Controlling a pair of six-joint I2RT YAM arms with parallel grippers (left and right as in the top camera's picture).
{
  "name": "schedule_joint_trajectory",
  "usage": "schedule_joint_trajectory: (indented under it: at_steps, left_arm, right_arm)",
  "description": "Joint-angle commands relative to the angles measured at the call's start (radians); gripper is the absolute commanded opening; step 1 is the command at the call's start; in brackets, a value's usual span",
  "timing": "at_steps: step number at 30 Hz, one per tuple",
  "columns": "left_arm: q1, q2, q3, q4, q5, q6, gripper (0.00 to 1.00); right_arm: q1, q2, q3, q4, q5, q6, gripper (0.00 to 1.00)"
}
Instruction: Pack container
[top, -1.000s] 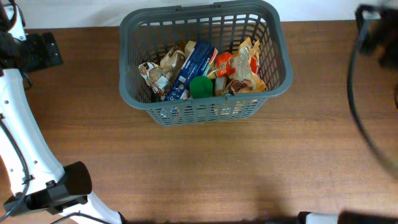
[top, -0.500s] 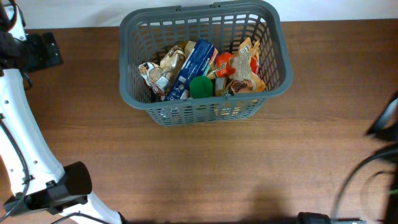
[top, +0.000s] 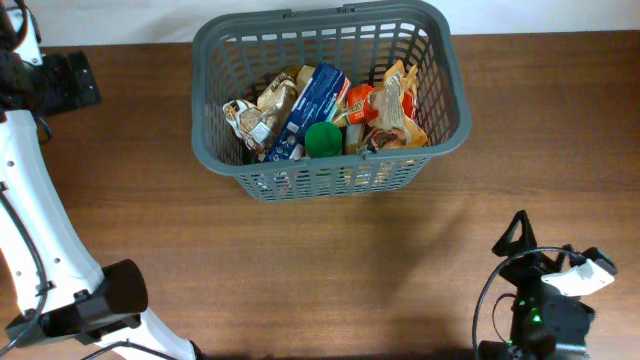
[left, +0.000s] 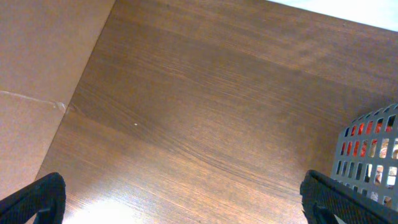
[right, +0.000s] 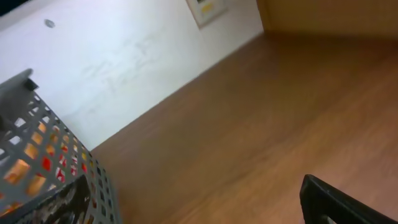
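The dark grey slotted container (top: 330, 22) stands at the back middle of the table. Inside lie a blue box (top: 312, 105), a green round lid (top: 323, 140), orange snack bags (top: 397, 112) and pale wrapped packets (top: 255, 115). My left gripper (top: 62, 82) is at the far left, well away from the container, open and empty; in the left wrist view (left: 186, 202) a container corner (left: 367, 146) shows at the right. My right gripper (top: 520, 240) is near the front right, open and empty; in the right wrist view (right: 199, 202) the container wall (right: 56, 155) is at the left.
The brown wooden table (top: 330, 270) reaches a white wall at the back (right: 124, 56). The left arm's white links and base (top: 95, 300) run along the left edge. The right arm's body and cables (top: 545, 305) sit at the front right.
The right arm has swung from the back right corner down to the front right of the table. The left arm and the container's contents have not moved.
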Motion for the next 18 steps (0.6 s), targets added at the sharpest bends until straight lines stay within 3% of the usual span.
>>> schedule_joint_trajectory:
  at_steps: [1, 18]
  left_arm:
    - [0.003, -0.013, -0.004, 0.001, -0.007, -0.01, 0.99]
    - [0.003, -0.013, -0.004, 0.001, -0.007, -0.01, 0.99]
  right_arm:
    - [0.006, -0.018, -0.059, 0.008, -0.002, 0.089, 0.99]
    - [0.005, -0.018, -0.145, 0.018, -0.002, 0.085, 0.99]
